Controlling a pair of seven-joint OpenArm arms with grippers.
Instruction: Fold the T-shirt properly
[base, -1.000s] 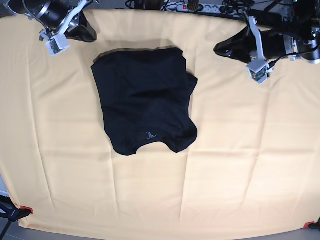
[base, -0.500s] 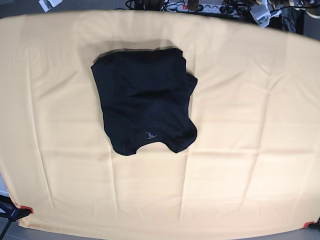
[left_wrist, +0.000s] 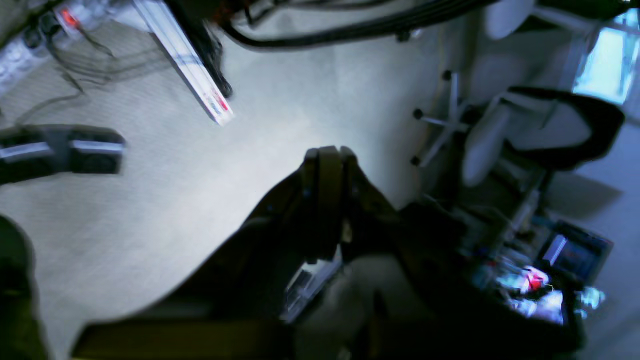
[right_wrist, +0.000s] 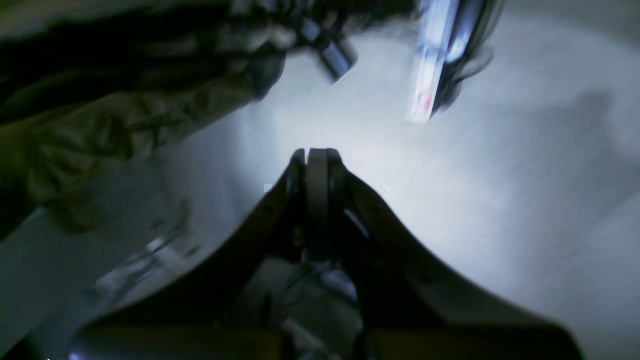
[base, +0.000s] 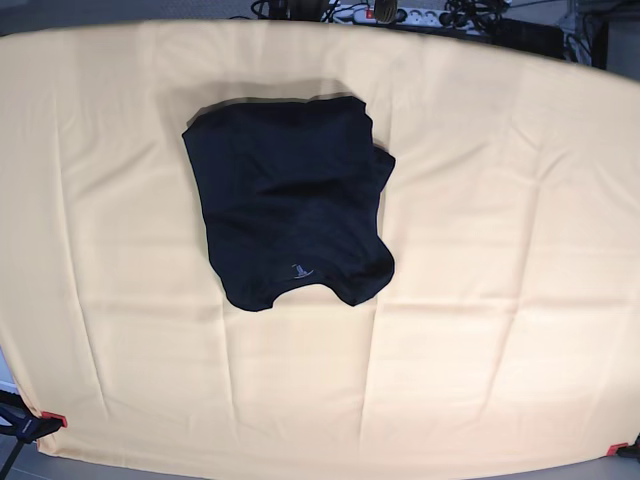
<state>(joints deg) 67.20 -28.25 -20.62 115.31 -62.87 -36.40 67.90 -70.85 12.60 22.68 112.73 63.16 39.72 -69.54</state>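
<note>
On the tablecloth (base: 480, 300), folded T-shirt (base: 290, 215); both hands off-table, empty.

The base view is evenly and brightly lit from above, and the pale yellow tablecloth (base: 480, 300) is rendered sharply with only faint crease shadows. A soft shadow is cast just beyond the far edge of the T-shirt (base: 290, 210). The desk edges are bowed by wide-angle distortion. Both wrist views are dim and smeared by motion blur; a cold bright patch is seen on the floor (left_wrist: 165, 200), and the foreground is left in near-black silhouette.
</note>
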